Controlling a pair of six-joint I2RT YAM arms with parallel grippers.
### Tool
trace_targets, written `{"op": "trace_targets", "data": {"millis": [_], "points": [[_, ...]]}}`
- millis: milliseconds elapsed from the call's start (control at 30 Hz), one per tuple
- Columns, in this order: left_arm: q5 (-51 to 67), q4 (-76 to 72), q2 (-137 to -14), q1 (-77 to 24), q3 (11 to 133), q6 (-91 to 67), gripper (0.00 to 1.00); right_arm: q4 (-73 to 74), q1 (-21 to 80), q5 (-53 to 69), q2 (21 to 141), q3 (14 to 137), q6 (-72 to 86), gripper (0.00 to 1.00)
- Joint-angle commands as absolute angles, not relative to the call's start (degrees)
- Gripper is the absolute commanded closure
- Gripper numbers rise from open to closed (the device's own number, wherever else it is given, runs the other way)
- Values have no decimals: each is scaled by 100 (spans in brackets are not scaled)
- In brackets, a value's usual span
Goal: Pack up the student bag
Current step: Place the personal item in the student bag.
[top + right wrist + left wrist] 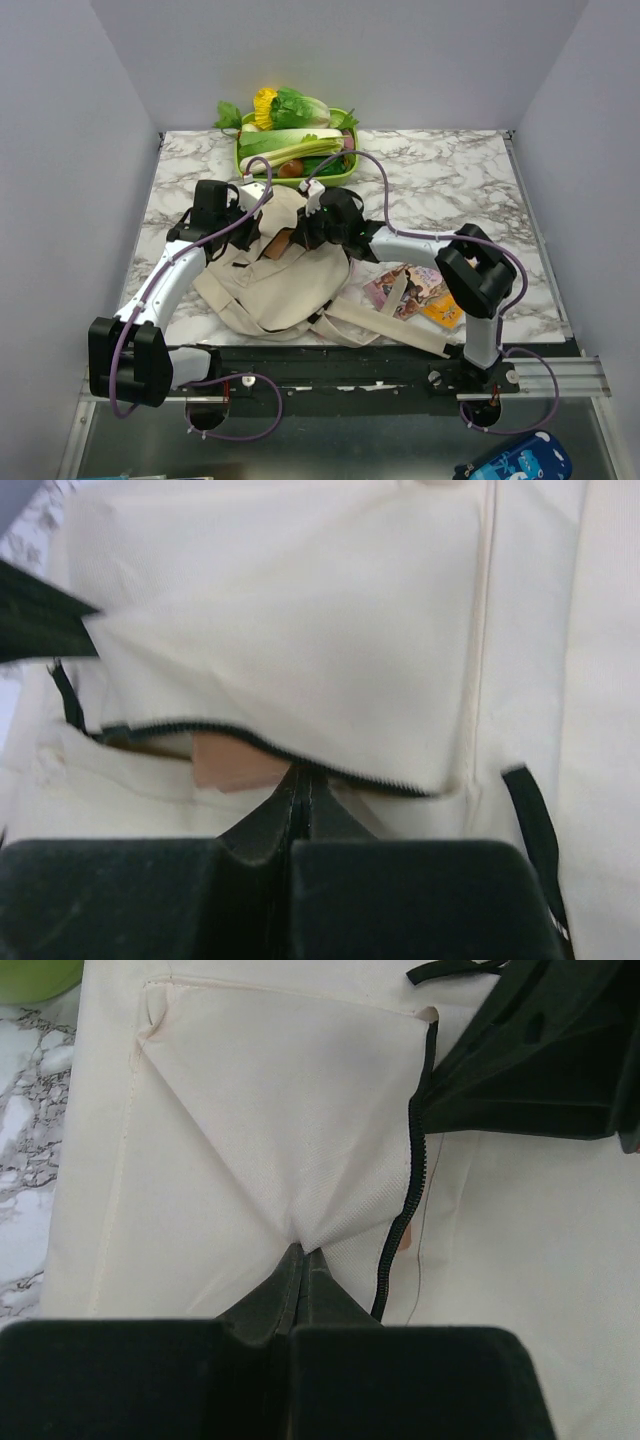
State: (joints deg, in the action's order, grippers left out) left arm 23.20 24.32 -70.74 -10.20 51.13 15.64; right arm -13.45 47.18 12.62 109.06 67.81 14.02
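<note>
Right now the student bag (pixel 272 292) lies on the table (pixel 450 170) toward its near edge. The left gripper (pixel 302 1252) pinches its cream fabric, and the right gripper (pixel 300 773) pinches the flap at the zipper (pixel 250 742).

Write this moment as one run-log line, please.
left gripper: shut on student bag fabric | right gripper: shut on student bag at zipper | zipper: open, brown item inside

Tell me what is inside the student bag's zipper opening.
Through the open zipper of the student bag, only a flat pinkish-brown corner shows. The cream flap covers the rest, so what it is cannot be told.
</note>
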Motion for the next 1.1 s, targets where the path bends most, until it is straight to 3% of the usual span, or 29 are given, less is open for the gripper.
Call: {"op": "trace_targets", "data": {"millis": [0,200,367,533,1067], "points": [[2531,2408,-7066,-1020,5309,1591,100,-1696,4781,1230,11328,7390,1845,98],[2531,2408,-7102,-1020,5344,1617,100,-1837,4781,1336,11549,7568,2312,98],[2523,2417,-7101,-1020,5274,1670,100,-2188,4755,722,10865,6577,2294,96],[2514,2347,-7093,-1020,5194,1652,100,-2593,4755,913,10442,6038,2215,98],[2566,2399,-7128,-1020,5326,1591,100,-2373,5036,897,11381,6565,2312,99]]}}
